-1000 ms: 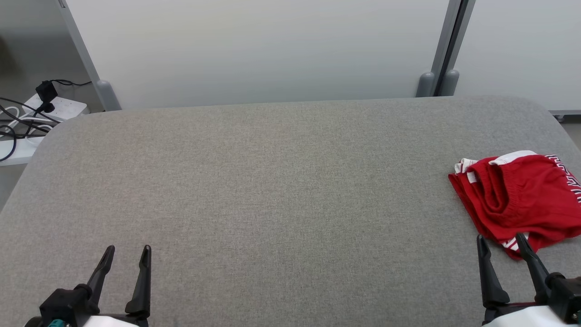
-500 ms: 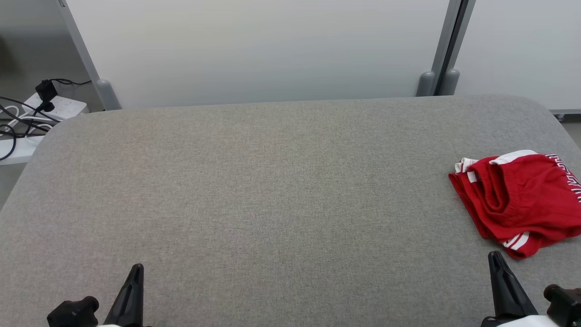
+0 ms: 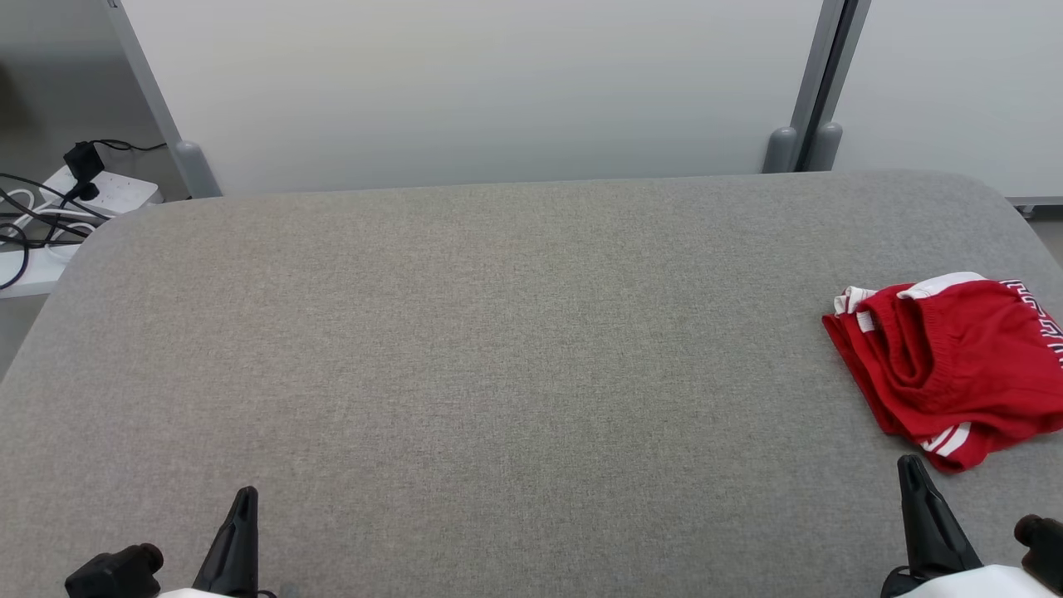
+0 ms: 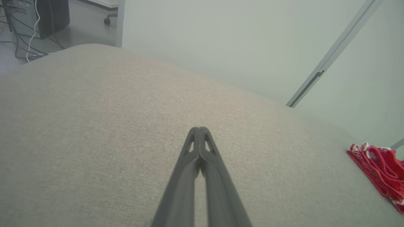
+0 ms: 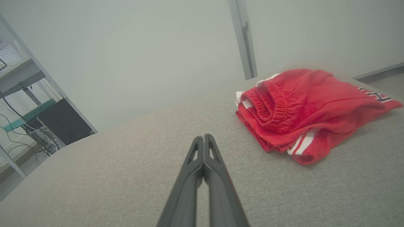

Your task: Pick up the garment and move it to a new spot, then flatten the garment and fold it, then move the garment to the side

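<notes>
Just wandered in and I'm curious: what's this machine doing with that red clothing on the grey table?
Nothing is being handled right now. A two-armed robot faces a grey padded table. The red garment lies folded at its right side. The left end effector and right end effector are both shut and empty, near the front edge; the right one sits close to the garment without touching it.

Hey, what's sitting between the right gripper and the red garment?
Just bare grey table; the right wrist view shows the shut right gripper apart from the red garment, nothing between.
</notes>
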